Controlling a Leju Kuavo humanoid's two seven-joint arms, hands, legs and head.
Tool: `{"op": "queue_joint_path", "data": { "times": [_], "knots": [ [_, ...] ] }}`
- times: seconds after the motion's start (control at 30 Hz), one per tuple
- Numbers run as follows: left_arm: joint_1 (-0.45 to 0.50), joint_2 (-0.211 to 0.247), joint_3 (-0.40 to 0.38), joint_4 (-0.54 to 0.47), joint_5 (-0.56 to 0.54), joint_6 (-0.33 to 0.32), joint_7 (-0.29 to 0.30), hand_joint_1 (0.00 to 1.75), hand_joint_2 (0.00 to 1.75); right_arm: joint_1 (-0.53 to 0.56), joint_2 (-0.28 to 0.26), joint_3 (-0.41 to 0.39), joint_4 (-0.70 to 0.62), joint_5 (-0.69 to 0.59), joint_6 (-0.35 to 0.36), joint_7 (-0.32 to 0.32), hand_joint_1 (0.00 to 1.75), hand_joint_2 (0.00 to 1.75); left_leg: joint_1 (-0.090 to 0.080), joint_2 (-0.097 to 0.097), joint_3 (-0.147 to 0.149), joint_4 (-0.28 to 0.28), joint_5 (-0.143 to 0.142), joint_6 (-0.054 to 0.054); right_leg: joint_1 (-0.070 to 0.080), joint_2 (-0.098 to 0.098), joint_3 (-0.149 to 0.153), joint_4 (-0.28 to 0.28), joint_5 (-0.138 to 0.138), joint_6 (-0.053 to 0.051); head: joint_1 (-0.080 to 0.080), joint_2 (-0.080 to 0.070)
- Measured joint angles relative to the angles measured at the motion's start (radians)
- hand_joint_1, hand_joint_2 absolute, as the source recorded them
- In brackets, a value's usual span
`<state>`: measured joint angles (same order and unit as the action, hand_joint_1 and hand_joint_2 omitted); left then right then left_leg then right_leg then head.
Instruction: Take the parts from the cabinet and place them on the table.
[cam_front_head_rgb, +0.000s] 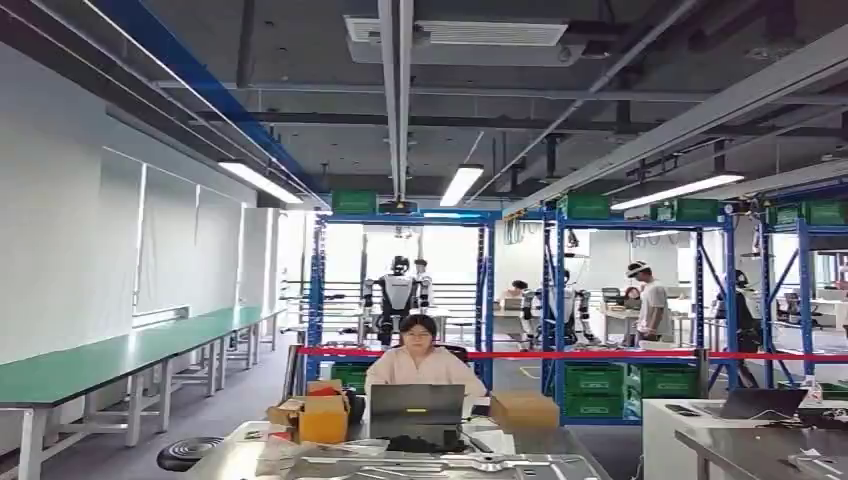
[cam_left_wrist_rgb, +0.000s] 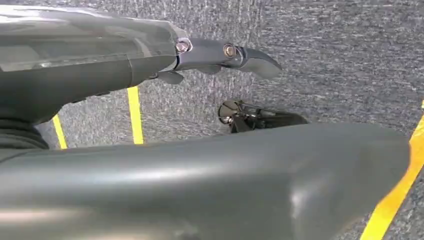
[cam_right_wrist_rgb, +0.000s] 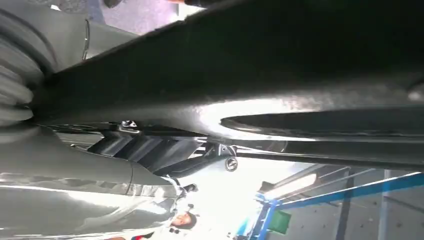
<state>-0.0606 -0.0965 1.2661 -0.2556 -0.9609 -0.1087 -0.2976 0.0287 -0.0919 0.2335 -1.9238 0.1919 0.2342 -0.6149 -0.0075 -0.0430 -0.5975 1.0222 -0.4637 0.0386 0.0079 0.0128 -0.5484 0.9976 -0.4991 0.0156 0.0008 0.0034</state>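
Grey sheet-metal parts (cam_front_head_rgb: 440, 466) lie on the desk (cam_front_head_rgb: 590, 462) before a seated person (cam_front_head_rgb: 420, 365), while the right hand (cam_right_wrist_rgb: 165, 150) clamps a large dark part (cam_right_wrist_rgb: 280, 75), undelivered; left hand's (cam_left_wrist_rgb: 220, 55) grip unclear.

A flat, pale grey sheet-metal part (cam_front_head_rgb: 430, 466) with cut-outs lies along the near edge of the steel surface (cam_front_head_rgb: 235, 448), in front of an open laptop. The right wrist view shows a dark, smooth, curved panel (cam_right_wrist_rgb: 280, 75) close against the right hand (cam_right_wrist_rgb: 150, 150); whether the fingers grip it cannot be told.
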Motion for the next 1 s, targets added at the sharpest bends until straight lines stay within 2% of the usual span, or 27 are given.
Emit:
{"op": "queue_joint_path", "data": {
  "times": [0.47,0.5,0.6,0.63,0.67,0.7,0.77,0.8,0.83,0.87,0.93,0.97,1.0],
  "knots": [
    [0.0,0.0,0.007,0.0,-0.006,-0.005,-0.004,0.0,0.0,0.0,0.006,-0.011,0.0,-0.003,0.005,-0.001,1.75,1.75,-0.004,0.0,0.0,0.0,0.0,0.001,-0.003,0.0,0.0,-0.001,0.0,0.0,0.0,0.0],
    [0.0,0.002,0.007,0.0,-0.006,-0.005,-0.004,0.0,0.0,0.0,0.007,-0.011,0.0,-0.003,0.005,-0.001,1.75,1.75,-0.009,0.0,-0.001,0.005,-0.003,0.007,-0.007,-0.001,0.0,-0.004,0.003,0.007,0.0,0.0],
    [0.0,0.003,0.008,0.0,-0.006,-0.007,-0.006,0.0,0.0,0.0,0.008,-0.011,-0.001,-0.003,0.005,-0.002,1.75,1.75,-0.008,0.0,0.001,-0.002,-0.001,0.013,-0.007,0.0,0.002,-0.007,0.002,0.013,0.0,0.0],
    [0.0,0.003,0.008,0.0,-0.006,-0.007,-0.006,0.0,0.0,0.001,0.008,-0.011,-0.004,-0.003,0.005,-0.002,1.75,1.75,0.004,0.002,0.01,-0.018,0.008,0.019,-0.008,-0.001,0.004,0.0,-0.006,0.015,0.001,0.0],
    [-0.001,0.003,0.008,0.0,-0.007,-0.008,-0.007,0.0,0.0,0.0,0.008,-0.012,-0.005,-0.003,0.006,-0.002,1.75,1.75,0.004,0.003,0.014,-0.024,0.009,0.02,-0.006,-0.002,-0.006,0.025,-0.027,0.02,0.0,0.0],
    [-0.001,0.003,0.008,0.0,-0.008,-0.008,-0.007,0.0,0.0,-0.002,0.008,-0.012,-0.005,-0.004,0.006,-0.003,1.75,1.75,0.005,0.004,0.015,-0.024,0.01,0.021,-0.008,-0.003,-0.034,0.083,-0.065,0.021,0.0,0.0],
    [0.0,0.003,0.008,0.0,-0.01,-0.008,-0.007,0.0,0.0,0.003,0.008,-0.013,-0.005,-0.004,0.005,-0.003,1.75,1.75,0.005,0.004,0.014,-0.024,0.009,0.021,-0.015,-0.006,-0.111,0.244,-0.137,0.028,0.0,0.0],
    [0.0,0.003,0.008,0.0,-0.012,-0.008,-0.007,0.0,0.0,0.005,0.008,-0.013,-0.005,-0.004,0.006,-0.003,1.75,1.75,0.005,0.004,0.014,-0.024,0.008,0.02,-0.018,-0.008,-0.138,0.299,-0.147,0.032,0.0,0.0],
    [0.001,0.003,0.009,0.0,-0.012,-0.008,-0.008,0.0,0.0,0.007,0.008,-0.013,-0.005,-0.004,0.006,-0.003,1.75,1.75,0.006,0.004,0.015,-0.024,0.007,0.017,-0.02,-0.008,-0.141,0.299,-0.133,0.035,0.0,0.0],
    [0.001,0.003,0.009,0.0,-0.012,-0.008,-0.008,0.0,0.0,0.007,0.008,-0.013,-0.005,-0.004,0.006,-0.003,1.75,1.75,0.007,0.003,0.017,-0.023,0.005,0.015,-0.023,-0.008,-0.119,0.25,-0.095,0.038,0.0,0.0],
    [0.001,0.003,0.009,0.0,-0.013,-0.008,-0.008,0.0,0.0,0.006,0.008,-0.013,-0.005,-0.004,0.005,-0.003,1.75,1.75,0.01,-0.001,0.022,-0.018,-0.001,0.006,-0.026,-0.008,-0.034,0.072,-0.003,0.04,0.0,0.0],
    [0.0,0.003,0.01,0.0,-0.013,-0.008,-0.008,0.0,0.0,0.005,0.008,-0.013,-0.005,-0.004,0.006,-0.003,1.75,1.75,0.01,-0.001,0.021,-0.015,-0.006,-0.001,-0.028,-0.002,-0.004,0.006,0.005,0.037,0.0,0.0],
    [-0.001,0.003,0.01,0.0,-0.013,-0.008,-0.008,0.0,0.0,0.006,0.008,-0.013,-0.006,-0.004,0.005,-0.003,1.75,1.75,0.005,-0.002,0.018,-0.01,-0.008,-0.007,-0.023,0.002,-0.004,0.0,0.004,0.025,0.0,0.0]
  ]
}}
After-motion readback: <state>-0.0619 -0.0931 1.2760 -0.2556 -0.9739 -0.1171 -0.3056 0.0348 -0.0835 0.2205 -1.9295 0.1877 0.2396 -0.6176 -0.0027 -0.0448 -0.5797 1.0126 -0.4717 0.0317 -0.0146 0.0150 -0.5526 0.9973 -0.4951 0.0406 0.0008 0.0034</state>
